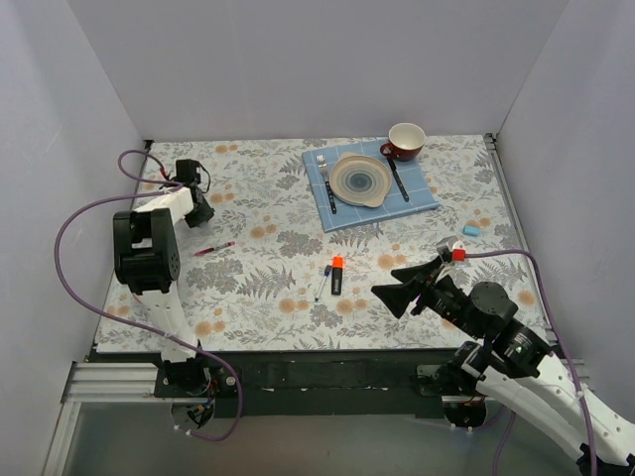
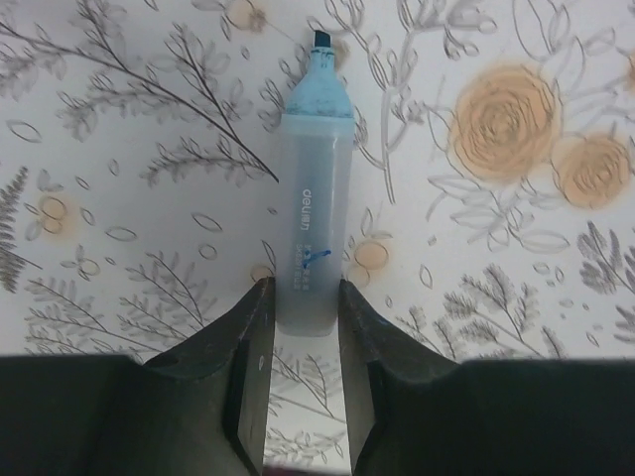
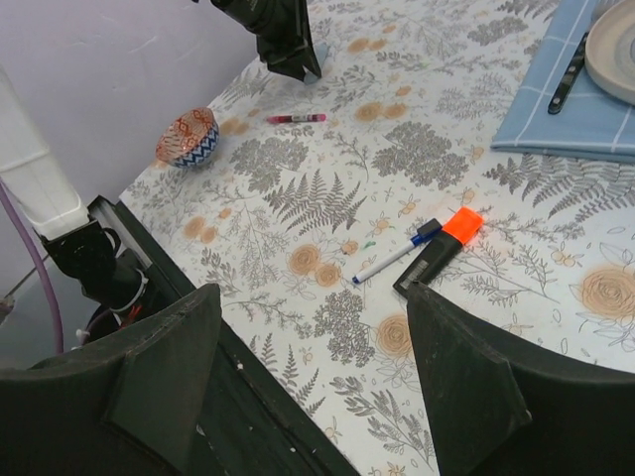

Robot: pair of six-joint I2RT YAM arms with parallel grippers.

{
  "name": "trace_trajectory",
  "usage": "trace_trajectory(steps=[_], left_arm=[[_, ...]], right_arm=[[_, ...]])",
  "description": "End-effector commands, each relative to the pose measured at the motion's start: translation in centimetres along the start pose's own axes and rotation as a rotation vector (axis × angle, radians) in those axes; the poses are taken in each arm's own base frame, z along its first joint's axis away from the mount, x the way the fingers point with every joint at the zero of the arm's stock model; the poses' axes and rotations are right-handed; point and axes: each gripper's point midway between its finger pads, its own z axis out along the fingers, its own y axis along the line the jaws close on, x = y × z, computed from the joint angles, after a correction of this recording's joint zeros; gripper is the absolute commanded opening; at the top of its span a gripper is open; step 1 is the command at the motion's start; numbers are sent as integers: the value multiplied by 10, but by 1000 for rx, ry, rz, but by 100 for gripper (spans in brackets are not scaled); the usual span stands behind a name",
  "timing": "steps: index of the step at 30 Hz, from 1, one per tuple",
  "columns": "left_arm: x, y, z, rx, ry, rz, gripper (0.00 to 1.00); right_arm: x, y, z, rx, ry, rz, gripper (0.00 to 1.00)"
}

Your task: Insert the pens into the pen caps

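Observation:
My left gripper (image 1: 194, 206) is at the far left of the table. In the left wrist view its jaws (image 2: 304, 286) are shut on the back end of the light-blue marker (image 2: 316, 178), whose uncapped tip points away. The thin red pen (image 1: 213, 249) lies just in front of it. The white-grey pen with the blue end (image 1: 322, 286) and the black marker with the orange end (image 1: 337, 275) lie side by side at mid-table, and also show in the right wrist view (image 3: 397, 256) (image 3: 440, 248). A light-blue cap (image 1: 471, 230) lies at the right. My right gripper (image 1: 387, 281) is open and empty, above the table right of the black marker.
A blue cloth (image 1: 422, 198) at the back holds a plate (image 1: 360, 179), fork (image 1: 325, 183) and knife (image 1: 398, 178), with a red cup (image 1: 405, 141) behind. A small patterned bowl (image 3: 187, 137) sits near the left edge. Walls close off the left, back and right sides.

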Motion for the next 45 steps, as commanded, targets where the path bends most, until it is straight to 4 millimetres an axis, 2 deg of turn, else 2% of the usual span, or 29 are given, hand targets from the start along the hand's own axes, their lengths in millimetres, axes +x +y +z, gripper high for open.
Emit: trace_trajectory(steps=[1, 2, 3, 4, 5, 6, 7, 8, 9, 10, 11, 12, 13, 14, 15, 16, 17, 18, 19, 20, 21, 22, 24, 29, 36, 40, 42, 44, 45], left_arm=[[2, -24, -41, 141, -5, 28, 0], [1, -30, -51, 168, -19, 39, 0], [10, -48, -65, 226, -16, 78, 0], [4, -57, -85, 272, -49, 88, 0], [20, -71, -97, 322, -36, 128, 0], [26, -83, -110, 376, -41, 150, 0], [26, -93, -134, 429, -77, 167, 0], [51, -107, -145, 468, -60, 227, 0], [60, -115, -159, 502, -66, 249, 0], [72, -127, -174, 574, -59, 275, 0], [93, -138, -198, 644, -59, 310, 0], [106, -144, -210, 687, -53, 328, 0], [117, -156, -226, 764, -58, 347, 0], [136, -167, -256, 858, -59, 377, 0], [153, -171, -262, 912, -53, 399, 0], [168, -177, -280, 996, -28, 431, 0], [187, -182, -302, 1078, -25, 473, 0], [203, -180, -306, 1107, -6, 486, 0], [208, -184, -316, 1153, -21, 484, 0], [222, -185, -326, 1192, -11, 502, 0], [223, -187, -338, 1239, -32, 496, 0], [233, -183, -334, 1237, -16, 502, 0], [245, -181, -339, 1256, 1, 518, 0], [248, -183, -359, 1321, -50, 504, 0], [252, -185, -369, 1347, -70, 507, 0], [251, -185, -369, 1336, -89, 501, 0], [250, -186, -371, 1338, -95, 498, 0], [249, -186, -372, 1340, -98, 497, 0], [249, -186, -373, 1345, -97, 492, 0]], right_arm=[[-24, 12, 6, -17, -51, 65, 82], [-25, 7, 10, 18, -47, 85, 82], [-25, 5, 11, 43, -47, 119, 82], [-28, 2, 13, 63, -51, 131, 82], [-29, -5, 18, 110, -50, 142, 82], [-37, -4, 19, 122, -66, 159, 82], [-41, -5, 22, 136, -72, 166, 82], [-41, -11, 28, 174, -62, 169, 83], [-55, -7, 30, 178, -84, 176, 83], [-60, -7, 34, 189, -90, 186, 84], [-59, -10, 42, 215, -76, 188, 84], [-71, -6, 46, 209, -101, 197, 84], [-75, -4, 50, 209, -107, 209, 84], [-73, -6, 59, 220, -95, 214, 84], [-75, -5, 64, 217, -101, 221, 85], [-86, 1, 69, 192, -127, 228, 85], [-80, -1, 79, 203, -97, 239, 84], [-82, 0, 83, 209, -97, 251, 85], [-84, -1, 85, 234, -82, 265, 85], [-77, -9, 92, 278, -60, 285, 85], [-74, -14, 95, 308, -50, 301, 85], [-68, -18, 96, 335, -33, 312, 84], [-56, -25, 101, 364, -17, 347, 83], [-31, -36, 108, 401, 14, 405, 75], [-17, -37, 119, 394, 54, 417, 65], [-3, -32, 122, 354, 100, 427, 52], [-4, -29, 125, 332, 95, 429, 46], [-1, -28, 127, 314, 108, 407, 36], [-2, -27, 127, 302, 103, 394, 24]])
